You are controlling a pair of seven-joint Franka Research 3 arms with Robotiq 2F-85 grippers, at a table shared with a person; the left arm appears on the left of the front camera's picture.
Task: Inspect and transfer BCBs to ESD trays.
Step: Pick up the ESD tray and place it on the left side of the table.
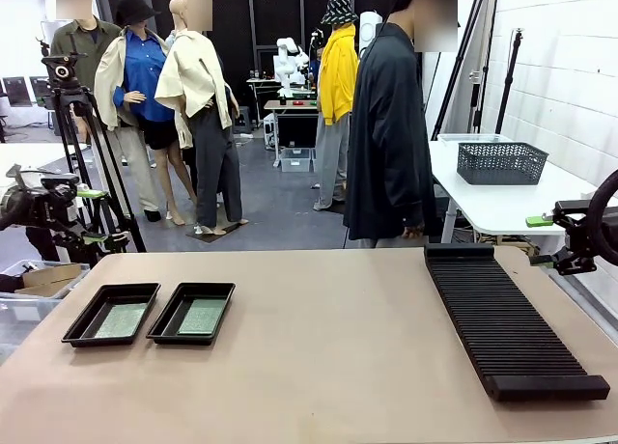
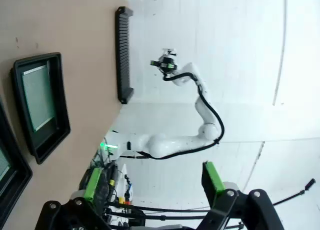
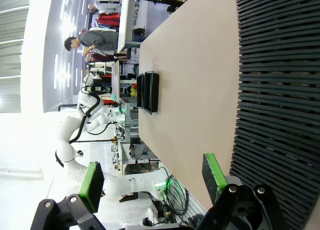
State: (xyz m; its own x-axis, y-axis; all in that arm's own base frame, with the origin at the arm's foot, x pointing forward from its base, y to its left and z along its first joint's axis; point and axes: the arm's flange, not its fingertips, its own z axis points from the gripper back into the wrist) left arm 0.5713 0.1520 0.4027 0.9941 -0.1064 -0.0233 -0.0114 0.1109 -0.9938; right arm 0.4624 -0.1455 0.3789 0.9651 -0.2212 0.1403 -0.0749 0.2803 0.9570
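Observation:
Two black ESD trays stand side by side at the table's left, the left tray (image 1: 83,322) and the right tray (image 1: 166,320). A pale green BCB lies flat in each, one (image 1: 121,320) and the other (image 1: 202,317). My left gripper (image 1: 97,214) hangs off the table's left edge, open and empty. Its wrist view shows the open gripper (image 2: 152,182), one tray (image 2: 62,110) with its board (image 2: 39,95), and a corner of the other tray (image 2: 12,182). My right gripper (image 1: 546,241) stands open beyond the table's right edge. The right wrist view has the open gripper (image 3: 152,182) and both trays (image 3: 151,92) far off.
A long black ribbed rack (image 1: 507,319) lies along the table's right side, also in the wrist views (image 2: 122,52) (image 3: 280,90). A person in a dark coat (image 1: 386,125) stands at the far edge. A white table with a grey basket (image 1: 502,162) is behind, and a tripod (image 1: 77,125) at far left.

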